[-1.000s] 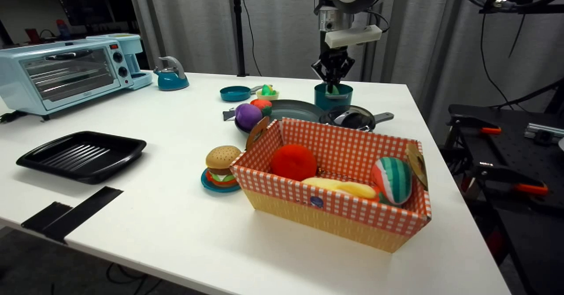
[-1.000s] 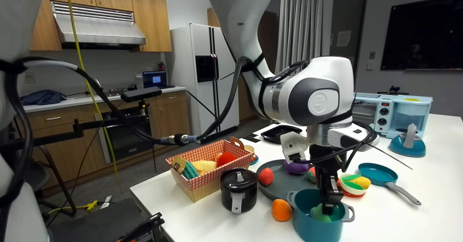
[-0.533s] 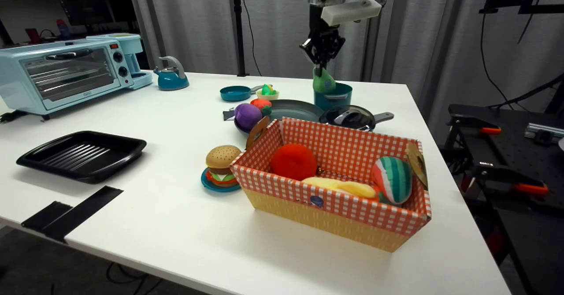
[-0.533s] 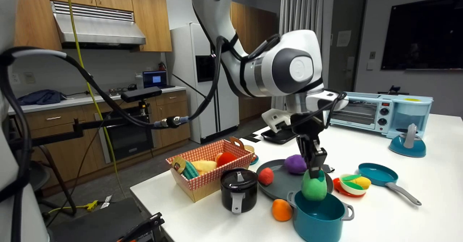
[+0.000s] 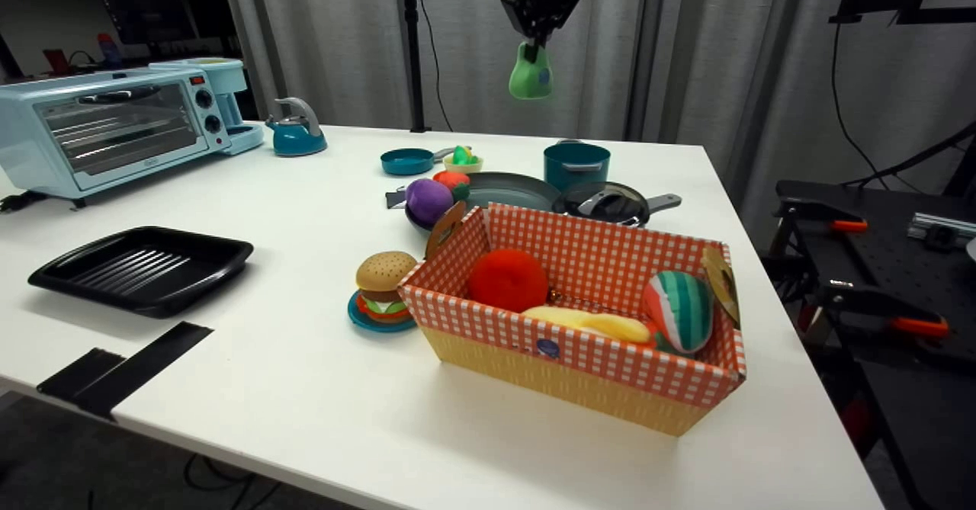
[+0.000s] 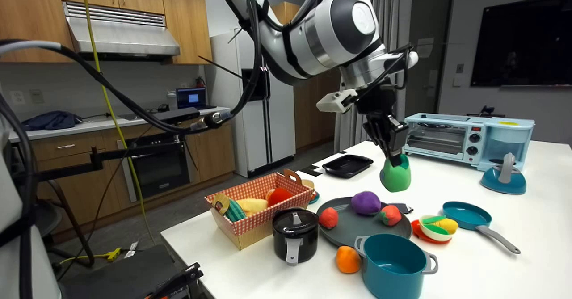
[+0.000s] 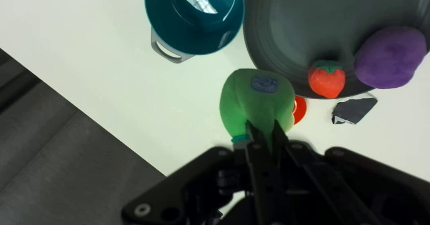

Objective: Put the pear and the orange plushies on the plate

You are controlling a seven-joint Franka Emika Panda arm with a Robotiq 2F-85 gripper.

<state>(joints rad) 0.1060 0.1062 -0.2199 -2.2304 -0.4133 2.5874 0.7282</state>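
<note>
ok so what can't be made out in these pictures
Neck of the green pear plushie: largely covered by the gripper in the wrist view.
Its label: too blurred to read there.
Grey plate: cut off by the wrist view's top edge.
Orange plushie: out of sight in an exterior view, probably behind the black pot.
Burger: mostly hidden behind the checked basket in an exterior view.

arm [image 6: 305, 44]: white | joint cover [image 6: 342, 24]: dark grey | cables [image 6: 256, 62]: black | claw [image 7: 263, 126]: black, round screws [image 7: 142, 210]
</note>
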